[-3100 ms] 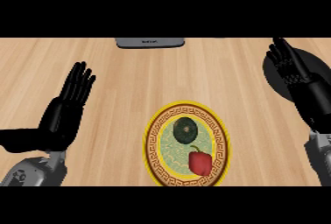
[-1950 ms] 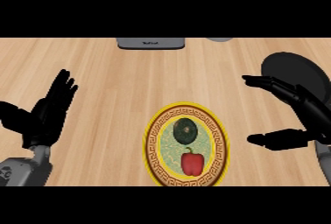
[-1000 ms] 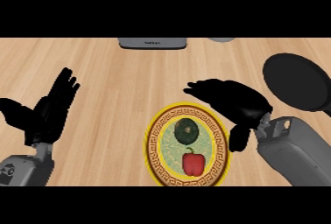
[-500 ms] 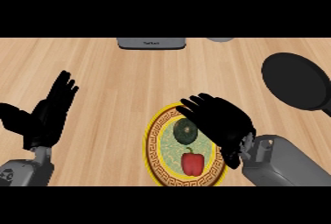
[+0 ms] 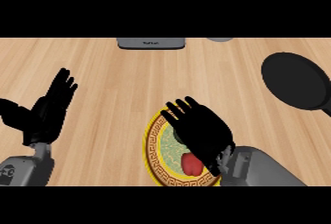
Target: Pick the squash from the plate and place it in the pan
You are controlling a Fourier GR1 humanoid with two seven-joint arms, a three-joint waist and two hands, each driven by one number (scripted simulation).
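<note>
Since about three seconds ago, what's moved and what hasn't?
The right hand swung in from the right edge and now hangs open over the plate, hiding the squash; nothing has been taken hold of yet. The red pepper has turned and shifted slightly left; the pan has not moved. The left hand rests open at the left.

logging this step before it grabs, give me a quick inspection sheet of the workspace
surface: light wooden counter
job's things: yellow-rimmed plate at lower centre; squash hidden under the right hand; black pan at right edge, nothing visible in it
clutter: red pepper on the plate; grey device and a small grey item at the far edge
hands: right hand open over the plate, whether it touches the squash cannot be told; left hand open, resting at left
cables: nothing seen
surroundings: nothing seen
</note>
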